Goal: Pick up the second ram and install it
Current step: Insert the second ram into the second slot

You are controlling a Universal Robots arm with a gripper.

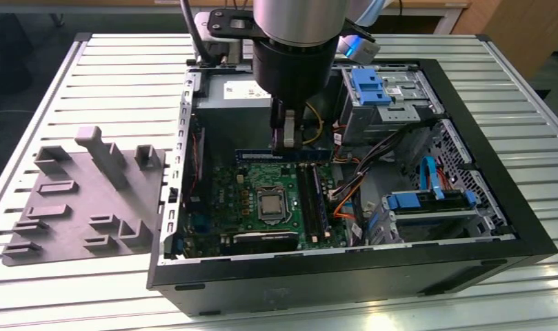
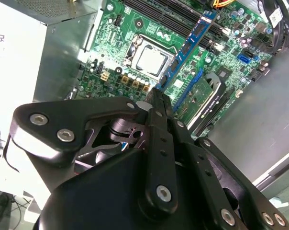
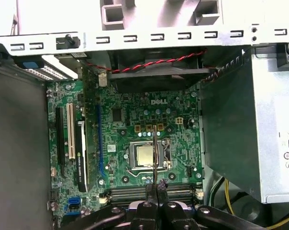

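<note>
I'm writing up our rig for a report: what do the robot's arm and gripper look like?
The arm ends in a thick cylinder, silver-grey above and black below, with a light blue joint cap beside it. The gripper is matte black: flat linkage bars joined by silver screws, narrowing to two slim fingers dotted with small holes.

- looks like a robotics lab or test workshop, folks
- big robot arm [image 1: 295,41] hanging over a slatted metal bench [image 1: 94,69]
- open computer case [image 1: 352,272] lying on its side, motherboard [image 1: 237,189] laid bare
- grey jig plate [image 1: 76,207] with upright blocks just beside it
</note>
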